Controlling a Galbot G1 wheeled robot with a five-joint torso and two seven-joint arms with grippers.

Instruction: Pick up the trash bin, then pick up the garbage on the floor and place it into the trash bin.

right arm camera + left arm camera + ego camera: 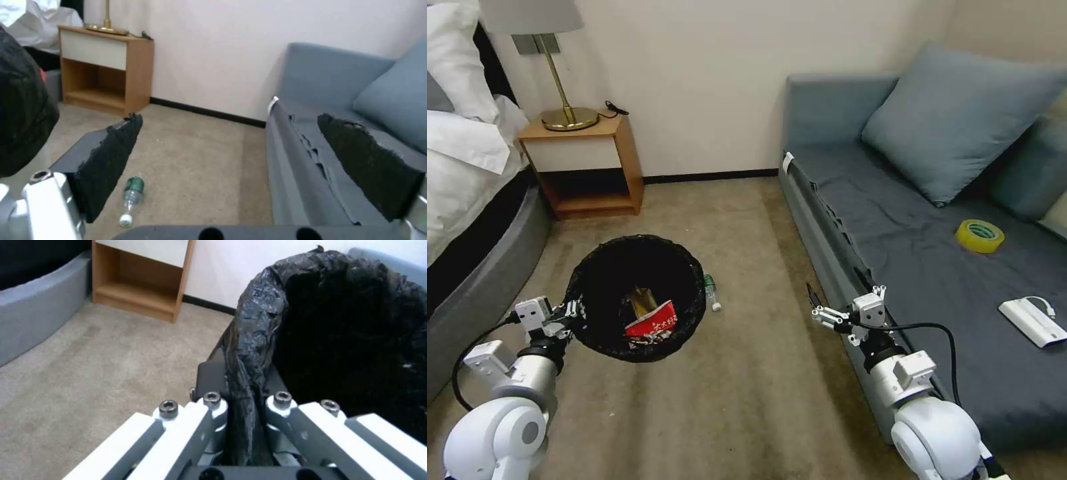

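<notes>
The trash bin (608,279), lined with a crinkled black bag, hangs above the carpet, and my left gripper (575,311) is shut on its near-left rim. The left wrist view shows that gripper (245,406) clamping the bag-covered rim of the bin (356,326). Of the garbage, a red-and-white snack packet (652,325) and a gold-brown wrapper (642,301) lie inside the bin. A small green-labelled bottle (712,292) lies on the floor just right of the bin. My right gripper (817,315) hovers open and empty by the sofa's front edge, with the bottle (131,196) off to its left.
A grey sofa (894,220) along the right carries a cushion (960,113), a yellow tape roll (980,235) and a white box with cable (1032,321). A wooden nightstand (584,160) with a lamp stands at the back left beside the bed (474,220). Open carpet lies between.
</notes>
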